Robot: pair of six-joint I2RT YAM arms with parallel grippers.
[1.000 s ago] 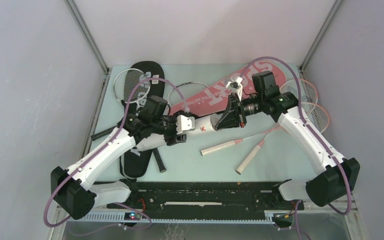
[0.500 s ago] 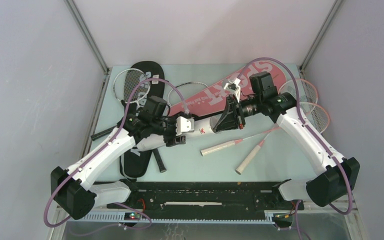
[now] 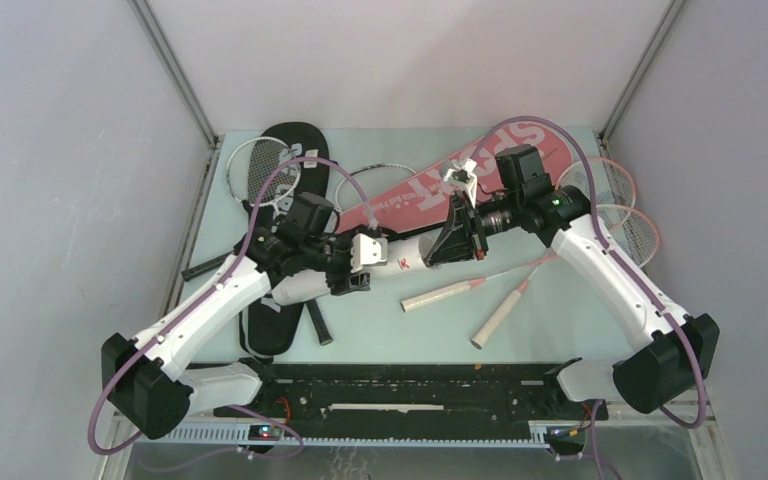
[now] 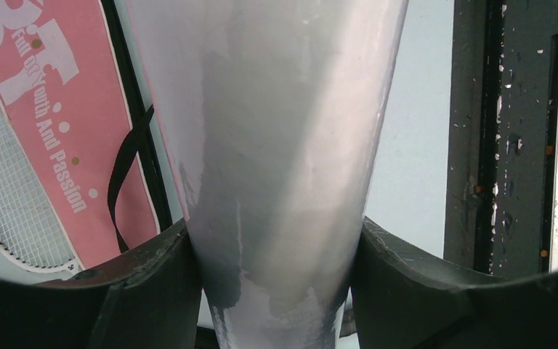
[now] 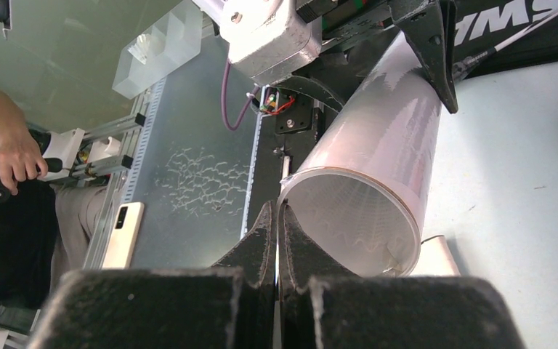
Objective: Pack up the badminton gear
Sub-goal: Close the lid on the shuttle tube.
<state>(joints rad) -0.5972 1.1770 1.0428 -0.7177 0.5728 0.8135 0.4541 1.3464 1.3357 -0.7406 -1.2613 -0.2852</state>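
The long white tube point(image 3: 405, 250) lies slanted over the middle of the table. My left gripper point(image 3: 360, 262) holds its body, a finger pressed on each side point(image 4: 276, 233). The tube point(image 4: 276, 145) fills the left wrist view. My right gripper point(image 3: 440, 245) is at the tube's open end, its jaws shut on the thin rim point(image 5: 279, 211); one finger lies inside the tube point(image 5: 385, 131). Behind lies the pink SPORT cover point(image 3: 430, 185) with its black strap point(image 4: 127, 167). The black cover point(image 3: 295, 150) and a white-framed racket point(image 3: 255, 165) lie at the left.
Two pink racket handles point(image 3: 445, 293) point(image 3: 495, 322) lie near the front, their heads point(image 3: 620, 210) by the right wall. A black rail point(image 3: 410, 395) runs along the near edge. A person's hand point(image 5: 14, 153) and a phone point(image 5: 123, 233) show beyond the table.
My right gripper has edged a little to the left, still at the tube's open end. The left gripper keeps its hold on the tube and has barely moved.
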